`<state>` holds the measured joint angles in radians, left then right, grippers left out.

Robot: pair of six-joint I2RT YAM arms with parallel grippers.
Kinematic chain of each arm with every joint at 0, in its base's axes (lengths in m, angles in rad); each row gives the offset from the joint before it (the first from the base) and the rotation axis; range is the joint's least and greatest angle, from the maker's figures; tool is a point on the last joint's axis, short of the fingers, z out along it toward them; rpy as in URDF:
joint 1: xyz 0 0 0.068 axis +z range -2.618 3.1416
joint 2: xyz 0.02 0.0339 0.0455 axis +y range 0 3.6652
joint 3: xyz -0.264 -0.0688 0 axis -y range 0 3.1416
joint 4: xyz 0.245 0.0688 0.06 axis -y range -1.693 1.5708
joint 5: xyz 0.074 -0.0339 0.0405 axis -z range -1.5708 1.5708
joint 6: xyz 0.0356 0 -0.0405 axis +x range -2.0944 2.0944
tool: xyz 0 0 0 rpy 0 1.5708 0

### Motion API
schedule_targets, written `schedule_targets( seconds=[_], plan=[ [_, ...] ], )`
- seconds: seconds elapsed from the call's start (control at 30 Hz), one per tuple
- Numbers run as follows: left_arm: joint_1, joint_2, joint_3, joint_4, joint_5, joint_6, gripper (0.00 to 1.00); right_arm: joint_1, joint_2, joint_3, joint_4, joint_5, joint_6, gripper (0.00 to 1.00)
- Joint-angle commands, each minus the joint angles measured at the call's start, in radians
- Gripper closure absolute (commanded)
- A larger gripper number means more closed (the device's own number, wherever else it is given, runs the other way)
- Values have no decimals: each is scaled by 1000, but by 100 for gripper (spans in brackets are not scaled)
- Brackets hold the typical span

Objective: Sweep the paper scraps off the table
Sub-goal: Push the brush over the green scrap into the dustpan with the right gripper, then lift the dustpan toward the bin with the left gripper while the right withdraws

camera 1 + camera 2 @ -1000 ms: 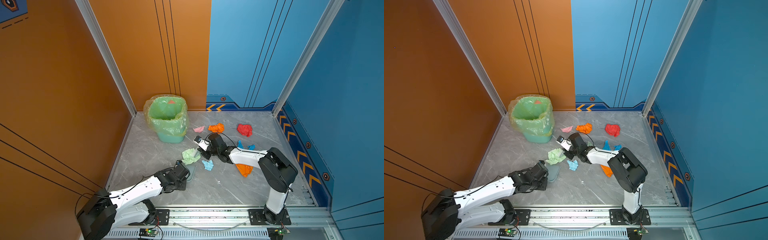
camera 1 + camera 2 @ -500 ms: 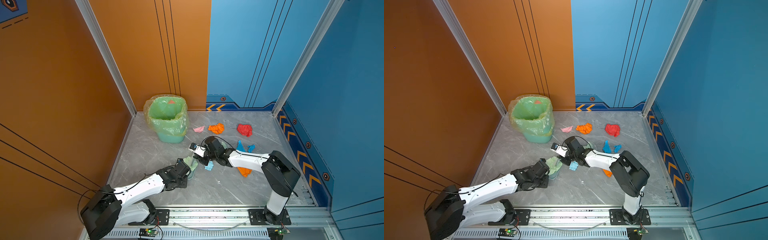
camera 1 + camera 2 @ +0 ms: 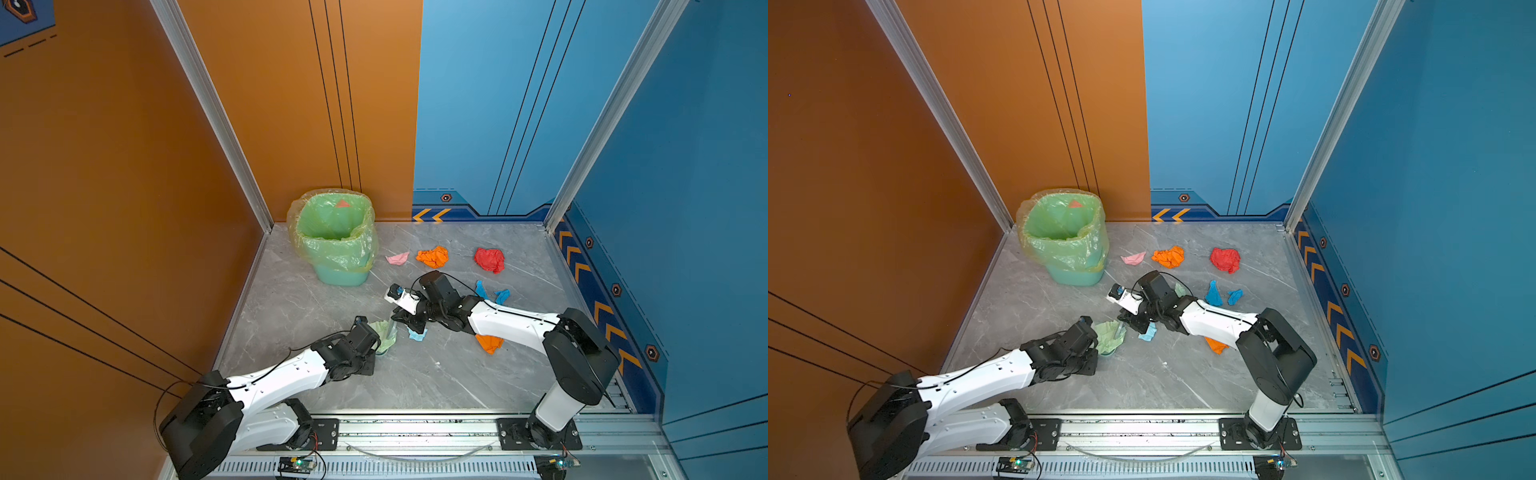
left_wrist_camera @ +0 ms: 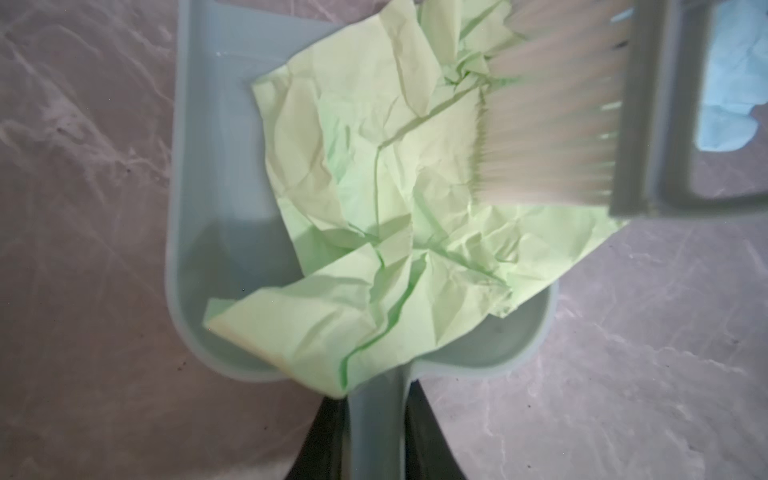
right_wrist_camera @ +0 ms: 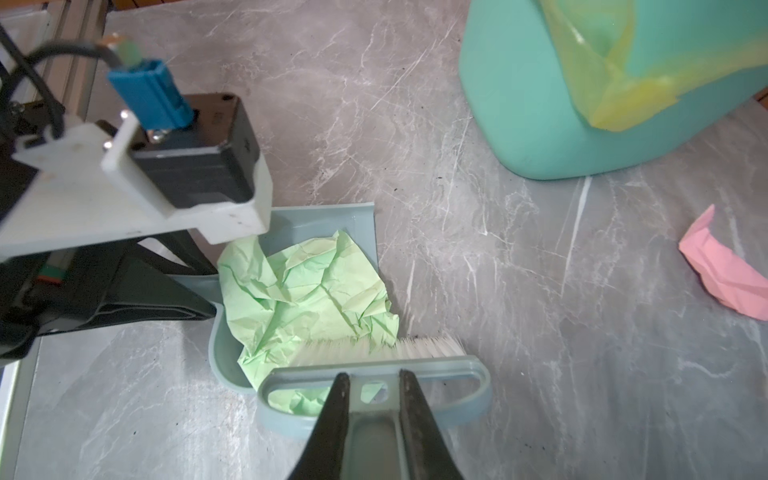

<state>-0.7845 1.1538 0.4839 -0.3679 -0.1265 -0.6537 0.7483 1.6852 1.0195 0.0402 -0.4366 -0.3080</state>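
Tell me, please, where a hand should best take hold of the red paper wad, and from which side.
Probably grip the red paper wad across its raised middle, coming from above. It lies alone on the table, a crumpled lump with free space all round.

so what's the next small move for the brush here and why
Probably a short push of the brush deeper into the dustpan. The pale green scrap lies mostly in the pan, but part of it sits under the bristles at the mouth and a corner spills past the pan's edge.
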Motion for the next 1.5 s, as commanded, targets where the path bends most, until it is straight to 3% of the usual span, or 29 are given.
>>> schedule_targets(
  seconds=[0.0,0.37,0.77,1.47],
  plan=[
    [-4,-2,-50,-7,-12,20,100,-28,-35,-4,41,-42,72,100],
    [-35,-28,-63,45,-61,33,100,-116,-89,-4,145,-123,214,100],
    [-60,-107,-32,35,-102,46,100,-202,-171,-10,143,-65,319,100],
    [-71,-195,251,-210,-123,106,100,-317,-281,-36,82,1,339,100]
  ],
)
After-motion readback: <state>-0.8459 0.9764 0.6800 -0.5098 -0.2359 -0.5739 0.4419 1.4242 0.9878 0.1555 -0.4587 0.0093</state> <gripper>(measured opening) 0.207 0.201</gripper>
